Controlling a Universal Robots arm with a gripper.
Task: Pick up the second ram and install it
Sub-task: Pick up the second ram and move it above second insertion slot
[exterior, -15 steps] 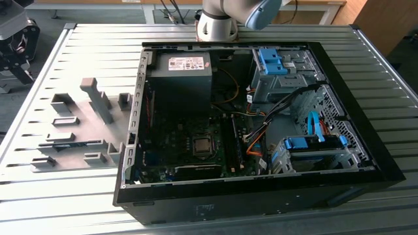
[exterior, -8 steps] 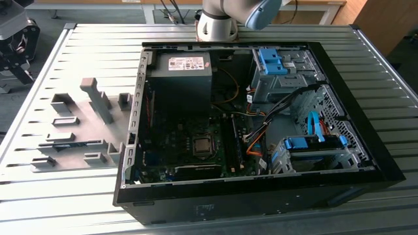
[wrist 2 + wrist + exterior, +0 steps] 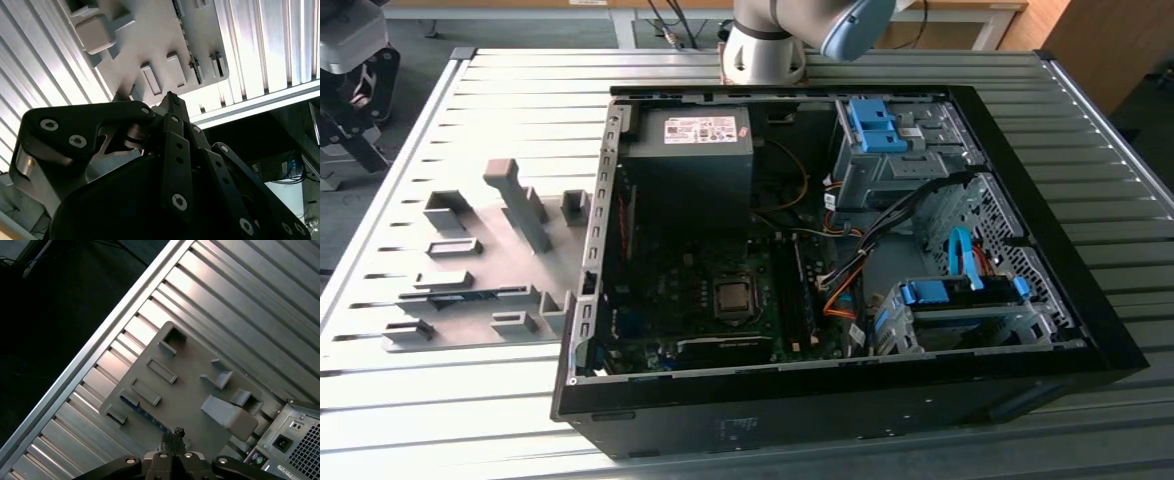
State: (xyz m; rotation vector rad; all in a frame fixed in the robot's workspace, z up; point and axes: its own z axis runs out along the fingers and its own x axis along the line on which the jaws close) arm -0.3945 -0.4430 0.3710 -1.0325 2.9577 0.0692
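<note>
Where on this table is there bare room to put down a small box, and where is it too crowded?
Free: the ribbed table between the grey holder plate and the table's edge above it in the exterior view, and the strip below the plate. Crowded: the plate with its blocks, and the open computer case, full of cables.

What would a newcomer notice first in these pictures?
In the exterior view, the open case sits mid-table, with a grey plate of holder blocks at that view's left. In the first wrist view the gripper hangs shut over that plate, close to the blue ram lying along it.
</note>
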